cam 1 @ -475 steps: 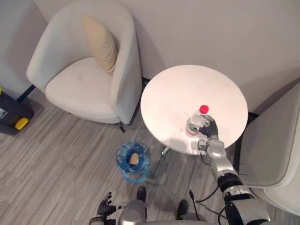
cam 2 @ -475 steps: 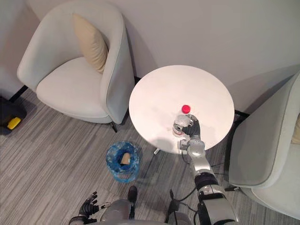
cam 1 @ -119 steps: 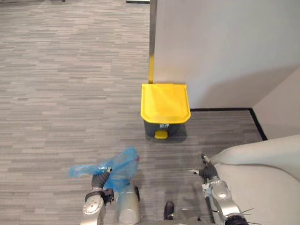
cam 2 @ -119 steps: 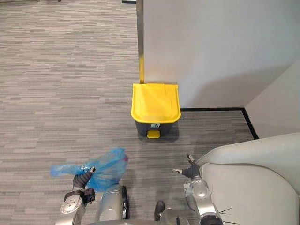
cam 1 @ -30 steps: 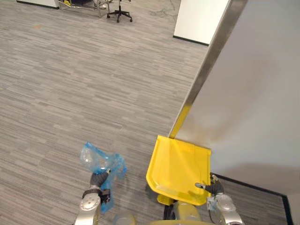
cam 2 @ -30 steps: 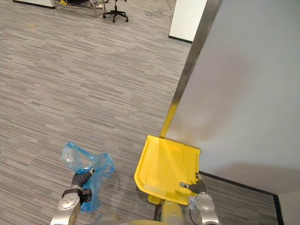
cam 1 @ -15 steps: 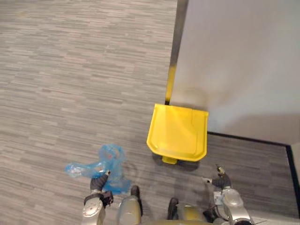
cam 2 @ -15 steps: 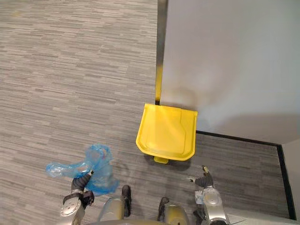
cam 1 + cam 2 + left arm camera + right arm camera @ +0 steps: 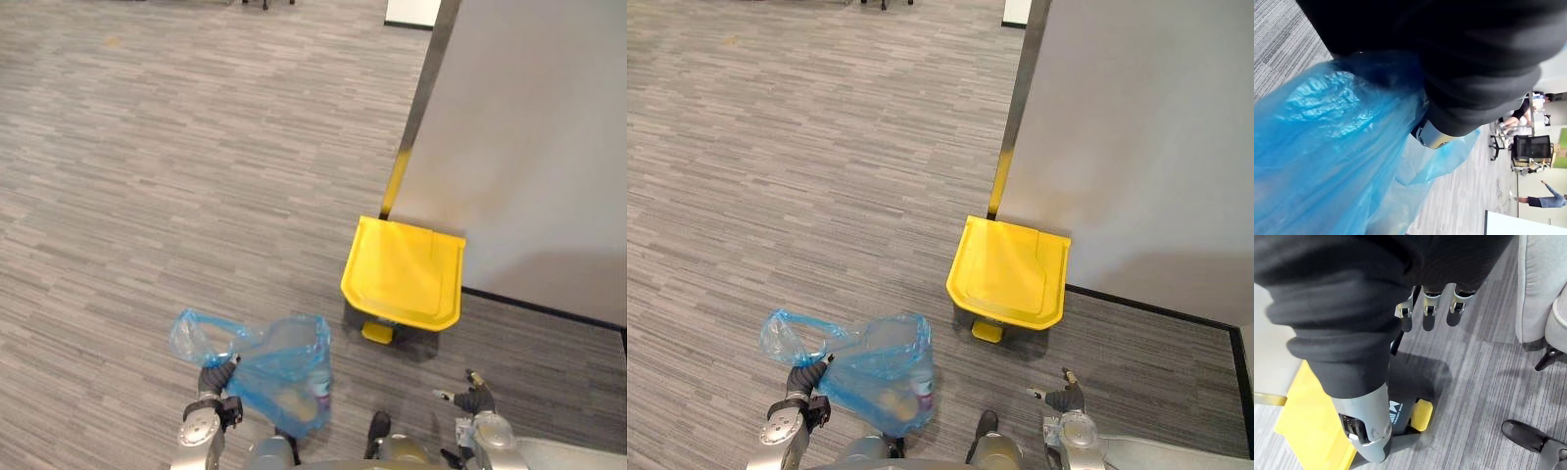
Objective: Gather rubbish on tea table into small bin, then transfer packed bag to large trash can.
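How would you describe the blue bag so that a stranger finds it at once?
Start at the grey wall with the yellow-lidded trash can at its foot. To the can's left, over the striped floor, the robot's left hand grips a bag by its bunched top. It is the only blue, see-through plastic thing there.

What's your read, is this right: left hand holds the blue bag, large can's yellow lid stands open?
Wrong on the lid: the yellow lid is shut, as the left eye view shows. The left hand does hold the blue bag.
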You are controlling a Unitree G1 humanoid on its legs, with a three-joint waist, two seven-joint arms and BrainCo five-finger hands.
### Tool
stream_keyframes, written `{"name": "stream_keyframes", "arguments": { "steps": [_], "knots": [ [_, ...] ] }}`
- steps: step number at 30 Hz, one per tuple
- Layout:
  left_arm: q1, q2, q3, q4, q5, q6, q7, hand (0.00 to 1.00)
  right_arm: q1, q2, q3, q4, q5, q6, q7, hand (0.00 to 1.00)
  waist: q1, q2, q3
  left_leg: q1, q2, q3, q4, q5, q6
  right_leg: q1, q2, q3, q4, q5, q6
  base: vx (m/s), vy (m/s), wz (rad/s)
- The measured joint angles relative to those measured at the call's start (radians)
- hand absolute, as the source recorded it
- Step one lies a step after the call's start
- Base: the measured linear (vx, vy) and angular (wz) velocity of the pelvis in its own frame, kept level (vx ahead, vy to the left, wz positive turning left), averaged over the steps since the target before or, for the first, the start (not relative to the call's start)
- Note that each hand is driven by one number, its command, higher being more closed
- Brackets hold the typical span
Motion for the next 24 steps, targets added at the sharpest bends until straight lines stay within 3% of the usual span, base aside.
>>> {"name": "stream_keyframes", "arguments": {
  "steps": [8, 15, 17, 19, 20, 21, 22, 24],
  "knots": [
    [0.035, 0.004, 0.014, 0.022, 0.001, 0.003, -0.002, 1.00, 0.007, -0.001, 0.000, 0.013, -0.001, 0.006, 0.002, 0.00, -0.007, 0.001, -0.001, 0.027, -0.007, 0.040, 0.029, -0.027, 0.014, 0.025, 0.004, 0.052, -0.041, 0.033, 0.009, -0.04, 0.026, -0.20],
    [0.038, 0.003, 0.047, 0.021, 0.001, 0.002, 0.000, 1.00, -0.025, -0.007, 0.011, 0.014, -0.001, 0.006, 0.002, 0.00, 0.001, 0.023, -0.007, -0.080, 0.034, 0.047, 0.263, -0.189, 0.021, -0.022, 0.025, 0.108, -0.001, 0.017, 0.027, -0.01, 0.061, -0.24],
    [0.039, 0.003, 0.047, 0.020, 0.001, 0.002, 0.000, 1.00, -0.026, -0.008, 0.011, 0.014, -0.001, 0.006, 0.002, 0.00, 0.005, 0.022, -0.006, -0.096, 0.030, 0.032, 0.327, -0.243, 0.030, -0.064, 0.013, 0.131, 0.103, -0.040, 0.040, 0.02, 0.137, -0.16],
    [0.041, 0.012, 0.037, 0.015, 0.001, 0.002, 0.000, 1.00, -0.009, -0.003, 0.019, 0.006, -0.001, 0.007, 0.002, 0.00, 0.001, 0.002, 0.009, -0.099, 0.025, 0.024, 0.424, -0.323, 0.044, -0.116, -0.036, 0.145, 0.323, -0.135, 0.050, 0.06, 0.165, 0.07],
    [0.040, 0.013, 0.032, 0.013, 0.001, 0.002, 0.000, 1.00, -0.004, -0.001, 0.019, 0.000, -0.001, 0.008, 0.002, 0.00, -0.001, -0.002, 0.017, -0.091, 0.024, 0.020, 0.447, -0.343, 0.051, -0.137, -0.051, 0.148, 0.406, -0.146, 0.049, 0.12, 0.109, 0.16],
    [0.039, 0.017, 0.027, 0.011, 0.001, 0.003, 0.000, 1.00, 0.000, 0.004, 0.020, -0.001, 0.000, 0.008, 0.003, 0.00, -0.004, -0.010, 0.044, -0.053, 0.024, 0.010, 0.481, -0.376, 0.071, -0.209, -0.075, 0.161, 0.604, -0.134, 0.037, 0.16, 0.082, 0.13],
    [0.044, 0.031, 0.016, 0.012, 0.001, 0.009, 0.002, 1.00, 0.016, 0.014, 0.019, 0.000, 0.001, 0.010, 0.003, 0.00, -0.003, -0.006, 0.055, -0.025, 0.027, -0.001, 0.499, -0.398, 0.079, -0.251, -0.074, 0.167, 0.676, -0.181, 0.043, 0.18, 0.052, 0.15],
    [0.034, 0.056, -0.006, 0.012, 0.001, 0.013, 0.003, 1.00, 0.021, 0.024, 0.018, 0.000, 0.009, 0.011, 0.002, 0.00, -0.005, -0.020, 0.060, -0.003, 0.030, -0.033, 0.515, -0.430, 0.077, -0.281, -0.072, 0.129, 0.584, -0.188, 0.040, 0.21, -0.034, 0.30]
  ]
}}
